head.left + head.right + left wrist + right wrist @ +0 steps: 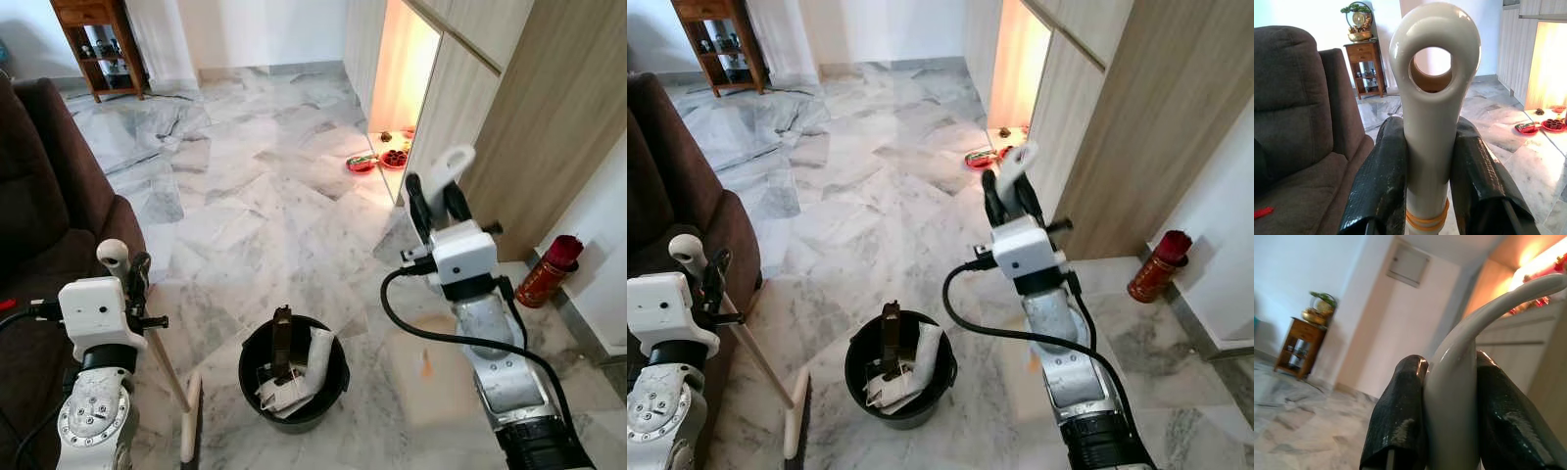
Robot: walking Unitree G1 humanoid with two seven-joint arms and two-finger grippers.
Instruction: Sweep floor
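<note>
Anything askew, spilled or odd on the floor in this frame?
The orange mark beside the right arm is on the beige dustpan, not a spill on the floor. The black bucket holds crumpled paper and a dark upright object. Red dishes sit on the floor by the lit cabinet alcove.

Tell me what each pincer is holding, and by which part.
The left pincer grips the broom just below the hanging loop at its handle's top. The right pincer grips a curved white handle near its upper end; its lower part is hidden.

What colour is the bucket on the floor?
The bucket is black, with white paper scraps inside. It shows best in the left eye view.
</note>
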